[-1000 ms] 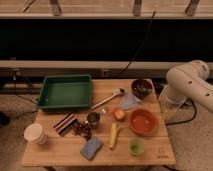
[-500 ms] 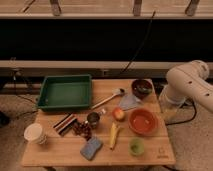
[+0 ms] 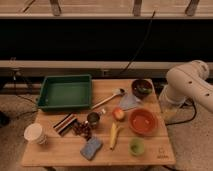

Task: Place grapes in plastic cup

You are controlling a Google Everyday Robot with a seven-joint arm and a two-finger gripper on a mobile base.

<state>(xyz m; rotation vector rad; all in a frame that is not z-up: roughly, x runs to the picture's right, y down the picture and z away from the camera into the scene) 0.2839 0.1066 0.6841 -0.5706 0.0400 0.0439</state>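
Partly hiding gripper at right edge: arm (image 3: pixel 190 82)

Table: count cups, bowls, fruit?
Cups: 3, white paper cup, dark metal cup, green plastic cup
Bowls: 2, orange bowl, dark bowl
Fruit: 3, grapes, apple, banana
Total: 8
Gripper partly in view; arm beside table right edge.

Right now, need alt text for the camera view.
A wooden table holds dark grapes left of centre and a light-green plastic cup near the front right, among a green tray, orange bowl, apple, banana and paper cup. The white robot arm stands by the table's right edge, gripper partly in view.
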